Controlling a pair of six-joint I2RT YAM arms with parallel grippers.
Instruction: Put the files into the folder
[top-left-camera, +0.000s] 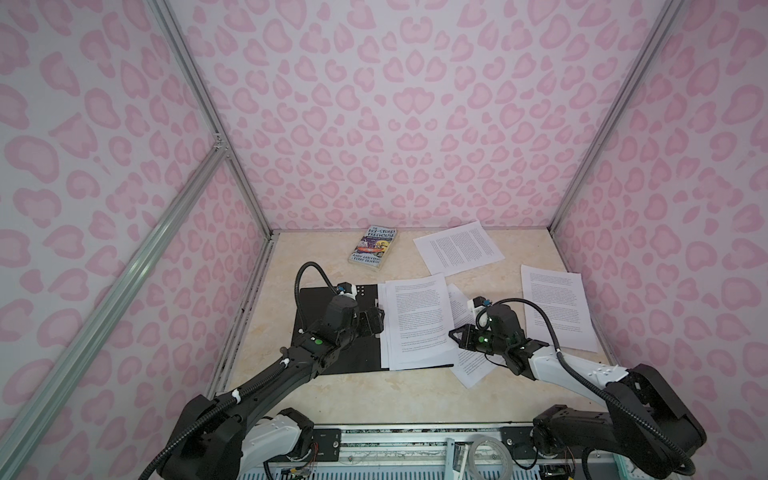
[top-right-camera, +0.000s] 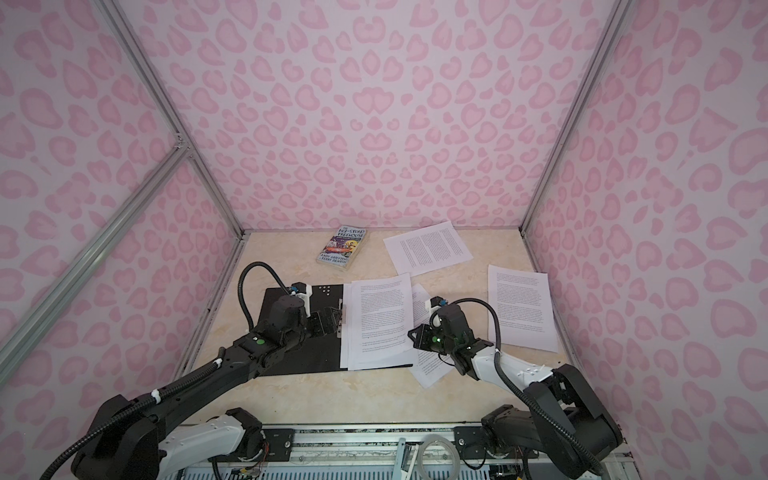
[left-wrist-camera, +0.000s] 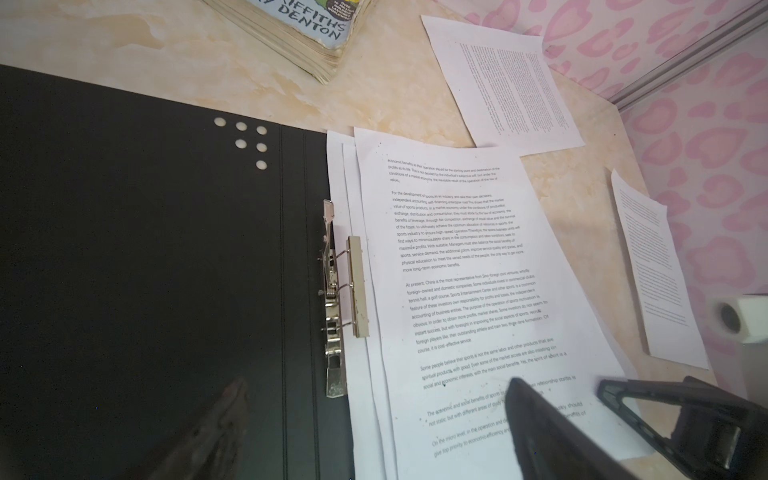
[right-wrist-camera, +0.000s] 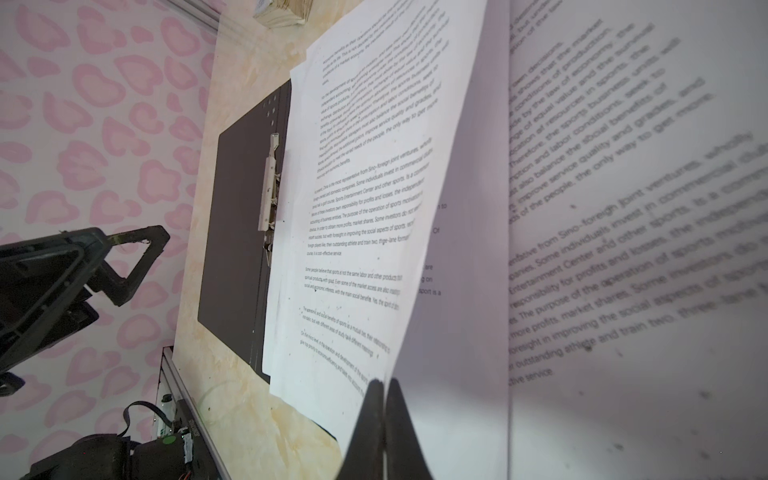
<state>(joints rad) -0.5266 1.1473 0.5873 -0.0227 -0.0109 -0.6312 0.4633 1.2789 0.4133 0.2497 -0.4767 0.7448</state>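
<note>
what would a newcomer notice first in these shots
The pink leopard-print walls on every side. On the table, an open black folder has a stack of printed sheets on its right half, with loose sheets behind and right of it. The right end effector pinches a sheet at the stack's right edge.
</note>
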